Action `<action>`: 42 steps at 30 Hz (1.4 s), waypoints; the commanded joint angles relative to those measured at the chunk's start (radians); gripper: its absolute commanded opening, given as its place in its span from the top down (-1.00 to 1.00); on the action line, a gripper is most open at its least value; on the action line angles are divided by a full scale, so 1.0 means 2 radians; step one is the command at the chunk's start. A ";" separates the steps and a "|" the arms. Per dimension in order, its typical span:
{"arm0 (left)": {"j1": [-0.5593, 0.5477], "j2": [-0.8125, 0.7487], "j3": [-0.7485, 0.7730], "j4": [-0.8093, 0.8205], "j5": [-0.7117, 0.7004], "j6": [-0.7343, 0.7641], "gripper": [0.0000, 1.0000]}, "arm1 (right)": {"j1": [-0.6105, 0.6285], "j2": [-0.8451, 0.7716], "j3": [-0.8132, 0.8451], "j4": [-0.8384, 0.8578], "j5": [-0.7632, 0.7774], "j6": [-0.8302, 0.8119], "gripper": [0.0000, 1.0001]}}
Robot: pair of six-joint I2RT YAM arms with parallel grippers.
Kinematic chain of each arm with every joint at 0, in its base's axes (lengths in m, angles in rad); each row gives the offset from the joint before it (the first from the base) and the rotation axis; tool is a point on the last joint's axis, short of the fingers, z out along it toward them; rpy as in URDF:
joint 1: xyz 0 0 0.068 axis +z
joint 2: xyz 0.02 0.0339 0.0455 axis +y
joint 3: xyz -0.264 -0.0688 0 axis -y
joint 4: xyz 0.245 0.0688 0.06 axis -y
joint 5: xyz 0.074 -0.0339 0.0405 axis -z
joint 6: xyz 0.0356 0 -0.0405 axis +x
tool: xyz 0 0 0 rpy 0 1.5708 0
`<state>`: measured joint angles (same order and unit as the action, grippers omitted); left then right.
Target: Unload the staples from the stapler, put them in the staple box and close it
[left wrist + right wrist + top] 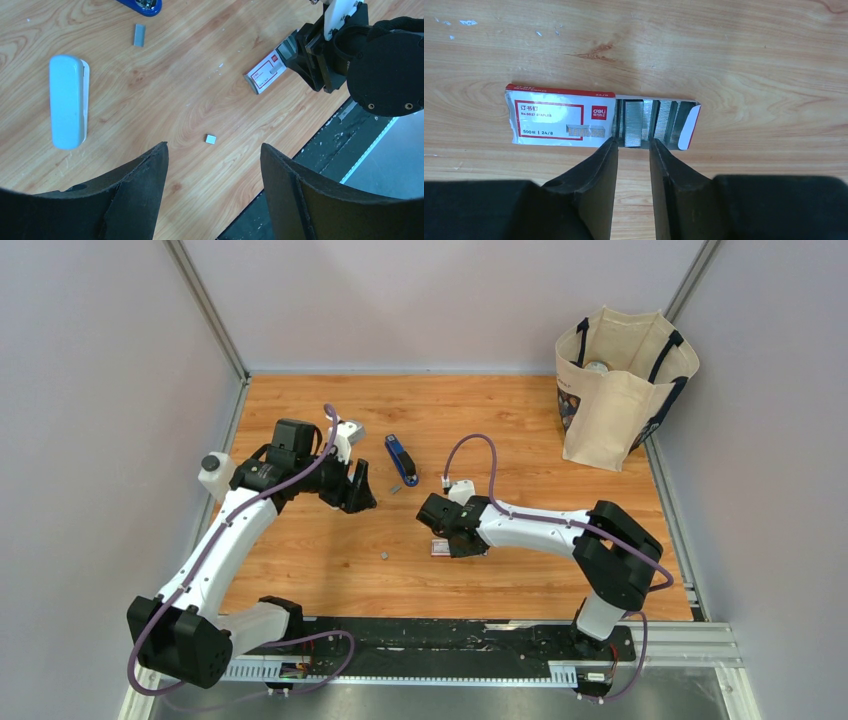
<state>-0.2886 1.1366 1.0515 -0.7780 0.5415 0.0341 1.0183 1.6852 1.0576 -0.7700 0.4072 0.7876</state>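
The blue stapler point(401, 460) lies on the wooden table at mid-back; only its tip point(142, 5) shows in the left wrist view. A short silver staple strip point(395, 489) lies just in front of it, also seen in the left wrist view point(139, 35). A tiny silver bit point(384, 556) lies apart on the wood and shows in the left wrist view point(210, 139). My left gripper point(355, 495) is open and empty above the table point(214, 147). My right gripper point(440, 530) has its jaws narrowly apart point(633, 144), tips at the near edge of the box's tray, holding nothing.
A red-and-white staple box point(559, 122) with its grey tray point(659, 125) pulled out lies under my right gripper. A pale blue stapler lies near my left gripper. A white bottle point(215, 475) stands at the left edge, a tote bag point(620, 385) at the back right.
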 commanded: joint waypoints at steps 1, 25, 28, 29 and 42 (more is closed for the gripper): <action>-0.003 -0.012 0.001 -0.001 0.010 0.015 -0.51 | 0.001 -0.030 0.010 -0.007 0.009 0.000 0.32; -0.003 -0.003 0.007 -0.002 0.006 0.015 -0.52 | -0.018 -0.105 -0.098 0.101 -0.097 -0.014 1.00; -0.003 -0.002 0.007 -0.003 0.003 0.017 -0.52 | -0.027 -0.095 -0.095 0.110 -0.102 -0.019 0.99; -0.003 -0.002 0.007 -0.004 0.003 0.018 -0.52 | -0.029 -0.091 -0.095 0.112 -0.102 -0.022 0.99; -0.002 0.005 0.013 -0.008 0.000 0.022 -0.52 | -0.047 -0.076 -0.086 0.128 -0.111 -0.037 0.99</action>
<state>-0.2886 1.1385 1.0519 -0.7956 0.5404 0.0525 0.9287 1.5318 0.8520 -0.5591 0.1909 0.7315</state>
